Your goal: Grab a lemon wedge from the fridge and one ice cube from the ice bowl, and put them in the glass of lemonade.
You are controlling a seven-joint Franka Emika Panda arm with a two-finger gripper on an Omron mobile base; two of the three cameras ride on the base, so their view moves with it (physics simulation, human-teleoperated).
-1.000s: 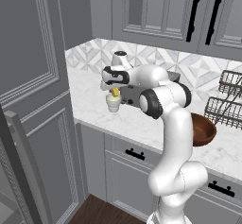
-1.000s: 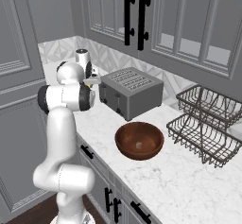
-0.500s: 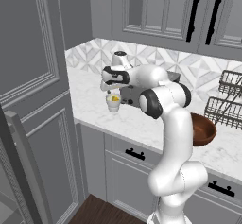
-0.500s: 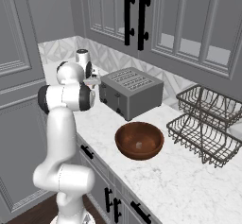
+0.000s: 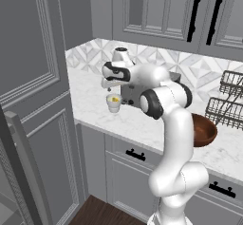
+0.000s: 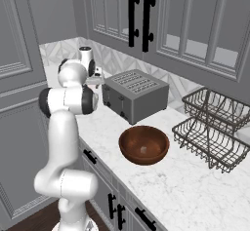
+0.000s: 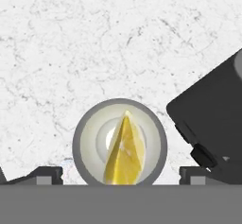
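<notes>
White marble counter (image 5: 142, 124) under grey cabinets. Gripper (image 7: 120, 173) hovers right over the glass of lemonade (image 5: 113, 103), jaws wide, holding nothing; lemon wedge (image 7: 124, 150) sits inside the glass. Ice bowl (image 6: 144, 144) is well to the right, past the toaster (image 6: 135, 94), with one pale ice cube (image 6: 143, 149) in it. Risks: lifting off low could clip the rim and tip the glass; swinging right could hit the toaster; a small slick cube may slip from the fingers.
</notes>
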